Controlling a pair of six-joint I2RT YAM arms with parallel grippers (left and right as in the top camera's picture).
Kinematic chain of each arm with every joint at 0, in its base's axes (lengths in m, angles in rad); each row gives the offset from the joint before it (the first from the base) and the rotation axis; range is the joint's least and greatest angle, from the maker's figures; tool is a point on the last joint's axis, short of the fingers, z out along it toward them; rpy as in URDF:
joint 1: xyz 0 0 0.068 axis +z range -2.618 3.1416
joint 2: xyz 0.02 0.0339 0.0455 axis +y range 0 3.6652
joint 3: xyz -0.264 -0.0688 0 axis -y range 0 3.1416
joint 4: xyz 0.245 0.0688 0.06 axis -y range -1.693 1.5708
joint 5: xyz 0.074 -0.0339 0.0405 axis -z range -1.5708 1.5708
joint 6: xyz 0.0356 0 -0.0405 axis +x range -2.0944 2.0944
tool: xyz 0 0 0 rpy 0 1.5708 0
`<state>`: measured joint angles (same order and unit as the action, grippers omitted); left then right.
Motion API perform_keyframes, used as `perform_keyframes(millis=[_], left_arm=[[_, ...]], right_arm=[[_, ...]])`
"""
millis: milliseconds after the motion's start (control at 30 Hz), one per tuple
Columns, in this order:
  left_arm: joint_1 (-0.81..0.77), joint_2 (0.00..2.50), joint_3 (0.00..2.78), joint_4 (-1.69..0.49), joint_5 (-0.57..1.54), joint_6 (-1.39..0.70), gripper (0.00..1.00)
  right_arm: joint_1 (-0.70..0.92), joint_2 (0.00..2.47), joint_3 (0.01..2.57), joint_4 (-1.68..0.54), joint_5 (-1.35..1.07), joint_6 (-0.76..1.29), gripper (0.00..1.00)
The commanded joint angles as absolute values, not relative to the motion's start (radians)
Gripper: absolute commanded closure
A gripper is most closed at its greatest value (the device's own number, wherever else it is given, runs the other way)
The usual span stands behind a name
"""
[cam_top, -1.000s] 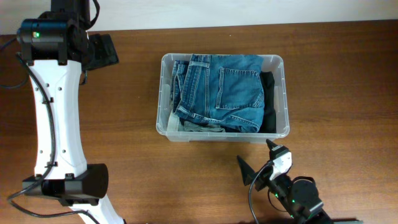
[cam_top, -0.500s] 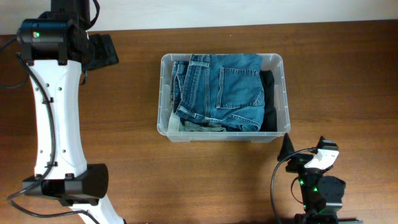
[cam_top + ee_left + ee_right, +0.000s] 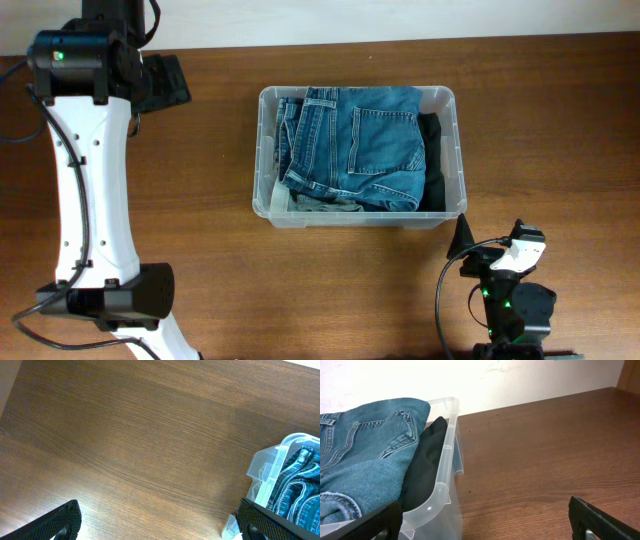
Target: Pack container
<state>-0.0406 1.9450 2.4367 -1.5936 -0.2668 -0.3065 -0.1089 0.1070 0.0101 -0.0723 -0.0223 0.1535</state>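
Centrally, container (image 3: 360, 218) on brown wood-grain table (image 3: 560, 130); pale wall (image 3: 400, 20) behind; left pincer (image 3: 161, 527), right pincer (image 3: 485, 529) both agape, empty.

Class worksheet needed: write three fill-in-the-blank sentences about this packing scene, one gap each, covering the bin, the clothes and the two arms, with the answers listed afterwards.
1. The folded jeans lie ____ the clear container.
2. Squeezed between the jeans and one container wall is a ____ garment.
3. The left gripper and the right gripper both have their jaws ____, holding nothing.

Missing words: inside; black; open.
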Motion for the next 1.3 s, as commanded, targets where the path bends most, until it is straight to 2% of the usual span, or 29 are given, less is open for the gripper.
perform_keyframes(millis=[0,667,967,1267], left_arm=[[-0.041,1.942,2.437,-1.595,-0.277,-0.305,0.01],[-0.041,1.946,2.437,-1.595,-0.277,-0.305,0.01],[-0.041,1.751,2.437,-1.595,-0.277,-0.305,0.01],[-0.041,1.418,2.437,-1.595,-0.277,-0.305,0.01]], right_arm=[[-0.118,0.098,0.006,-0.079,-0.014,0.150,0.01],[-0.118,0.098,0.006,-0.079,-0.014,0.150,0.01],[-0.118,0.098,0.006,-0.079,-0.014,0.150,0.01],[-0.118,0.098,0.006,-0.079,-0.014,0.150,0.01]])
